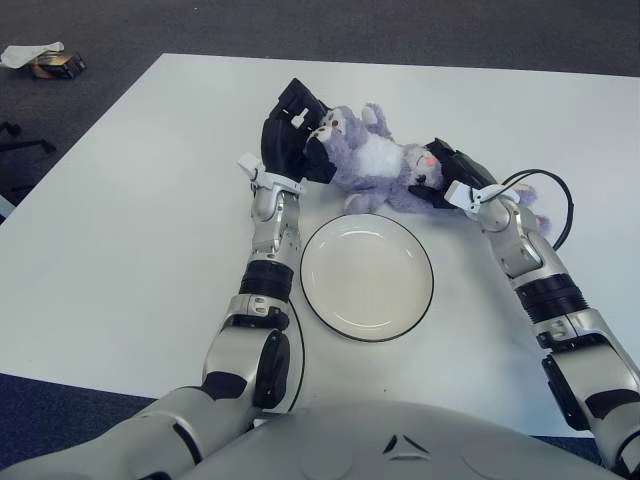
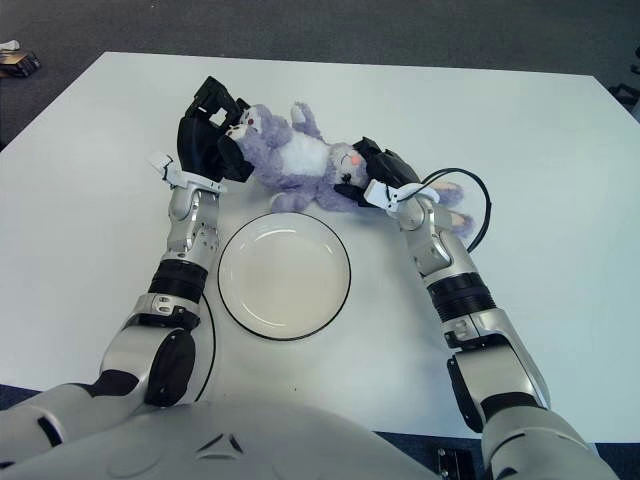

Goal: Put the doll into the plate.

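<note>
On the white table, far of centre: one doll, a purple plush animal with white belly, lying on its side across the tabletop, legs to the left, head with a pink mark to the right. It sits just beyond the far rim of the plate and outside it.

Near of the doll: one plate, round, cream-white with a dark rim, flat on the table, nothing in it.

Left hand: black, at the doll's left end, fingers curled around the plush legs and gripping them.

Right hand: black, at the doll's right end, fingers open around the head, not yet holding it. A black cable loops from the wrist out to the right over the tabletop.

Both forearms reach from the near edge, one on either side of the plate, neither touching it.

Far left, off the table on the dark floor: a small box and some pale crumpled paper beside it.
</note>
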